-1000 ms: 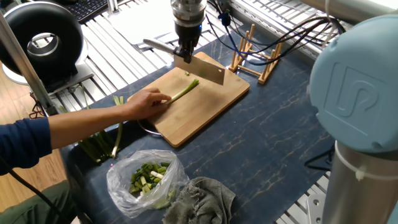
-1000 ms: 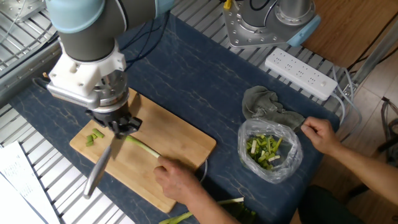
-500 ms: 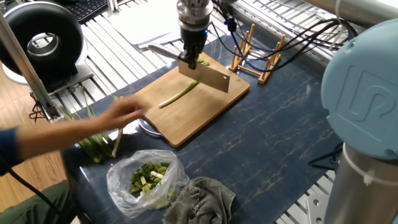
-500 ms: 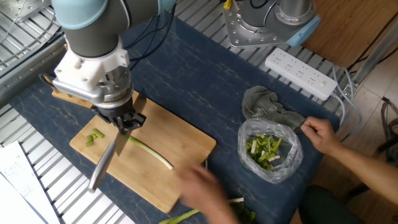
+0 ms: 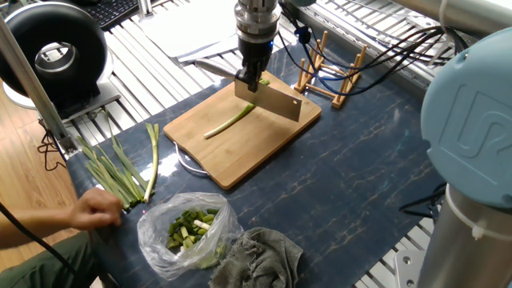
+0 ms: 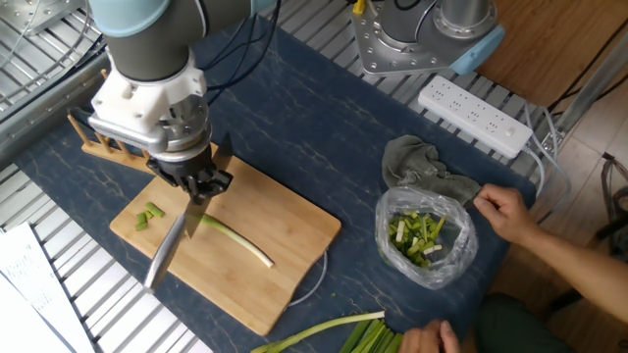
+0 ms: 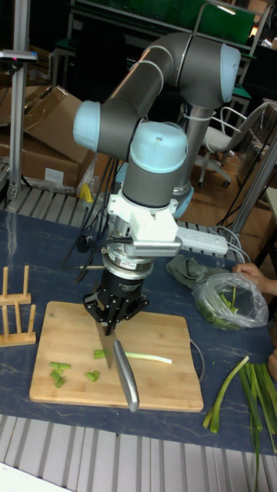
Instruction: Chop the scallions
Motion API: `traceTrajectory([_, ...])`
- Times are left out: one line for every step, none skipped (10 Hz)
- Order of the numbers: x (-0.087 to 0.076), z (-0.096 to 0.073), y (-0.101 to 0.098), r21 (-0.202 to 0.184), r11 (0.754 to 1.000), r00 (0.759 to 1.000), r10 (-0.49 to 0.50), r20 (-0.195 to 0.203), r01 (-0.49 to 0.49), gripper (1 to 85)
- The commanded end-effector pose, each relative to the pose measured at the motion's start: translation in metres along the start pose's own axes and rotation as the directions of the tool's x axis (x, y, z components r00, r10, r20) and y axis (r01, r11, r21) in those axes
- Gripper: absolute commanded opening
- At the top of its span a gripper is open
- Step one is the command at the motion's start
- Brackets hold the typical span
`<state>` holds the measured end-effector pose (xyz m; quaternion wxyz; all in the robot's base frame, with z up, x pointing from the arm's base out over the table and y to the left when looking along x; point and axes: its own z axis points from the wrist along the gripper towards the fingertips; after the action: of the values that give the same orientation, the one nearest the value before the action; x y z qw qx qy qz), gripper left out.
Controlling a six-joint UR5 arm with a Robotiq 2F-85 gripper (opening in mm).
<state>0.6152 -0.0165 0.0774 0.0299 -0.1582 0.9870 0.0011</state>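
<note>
A thin scallion stalk (image 5: 227,122) lies on the wooden cutting board (image 5: 254,150), pale end toward the person and green end under the knife (image 5: 272,100). My gripper (image 5: 254,70) is shut on the knife, which hangs just above the stalk's green end. The other fixed view shows the gripper (image 6: 201,182) over the stalk (image 6: 235,241), with short cut bits (image 6: 149,216) on the board's far corner. The tall fixed view shows the gripper (image 7: 115,309), the knife (image 7: 125,374), the stalk (image 7: 146,357) and cut bits (image 7: 63,373).
A bundle of uncut green stalks (image 5: 120,172) lies left of the board, with a person's hand (image 5: 96,210) beside it. A clear bag of chopped greens (image 5: 186,228) and a grey rag (image 5: 264,252) sit in front. A wooden rack (image 5: 330,74) stands behind the board.
The person's hand has let go of the stalk and pulled back to the bundle. My gripper has shifted with the knife slightly toward the rack.
</note>
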Motion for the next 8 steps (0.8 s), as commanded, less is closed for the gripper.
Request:
traceTrajectory([-0.001,0.005,0.003,-0.012,1.0,1.0,0.011,0.01,-0.011,1.7])
traceTrajectory([-0.004,0.009,0.005,-0.013,1.0,1.0,0.016,0.018,-0.016,1.7])
traceTrajectory([-0.01,0.015,0.005,-0.017,1.0,0.999,0.018,0.032,-0.018,1.7])
traceTrajectory([-0.017,0.021,0.005,-0.021,1.0,0.999,0.018,0.05,-0.017,1.7])
traceTrajectory([-0.026,0.025,0.004,-0.029,1.0,0.997,0.011,0.073,-0.008,1.7])
traceTrajectory([-0.033,0.024,0.003,-0.024,1.0,0.997,0.009,0.078,-0.007,1.7])
traceTrajectory([-0.038,0.015,0.0,-0.001,1.0,0.998,0.01,0.064,-0.01,1.7])
traceTrajectory([-0.041,0.007,-0.003,0.019,1.0,0.998,0.007,0.059,-0.009,1.7])
